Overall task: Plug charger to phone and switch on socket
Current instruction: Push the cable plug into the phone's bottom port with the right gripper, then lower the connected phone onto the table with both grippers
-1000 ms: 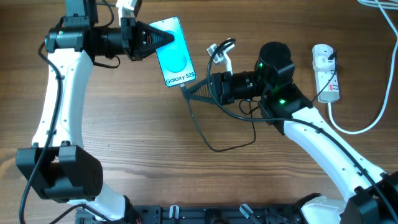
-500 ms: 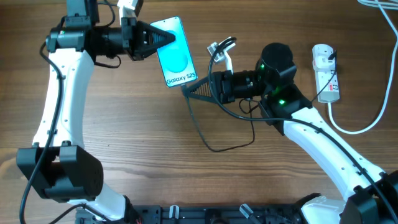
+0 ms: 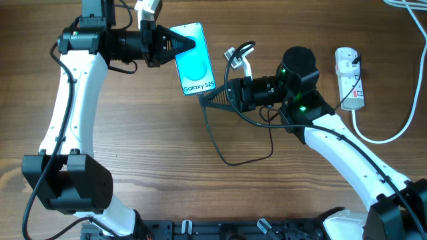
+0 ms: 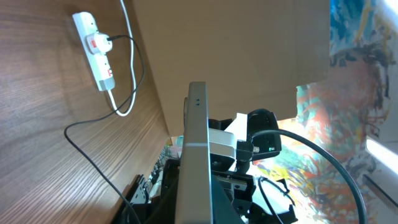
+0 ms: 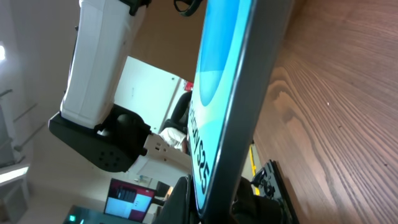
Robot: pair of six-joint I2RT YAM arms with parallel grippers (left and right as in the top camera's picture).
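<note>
overhead: grips phone (image 3: 195, 59) by its top end in left gripper (image 3: 179, 45); pinches charger (image 3: 230, 161) tip in narrow right gripper (image 3: 203, 100) at phone's bottom end; socket (image 3: 349, 78) far right of phone | left wrist: shows phone (image 4: 196, 155) edge-on, socket (image 4: 94, 50) far up-left of it | right wrist: shows phone (image 5: 227, 81) very close, jaws too hidden to tell
</note>
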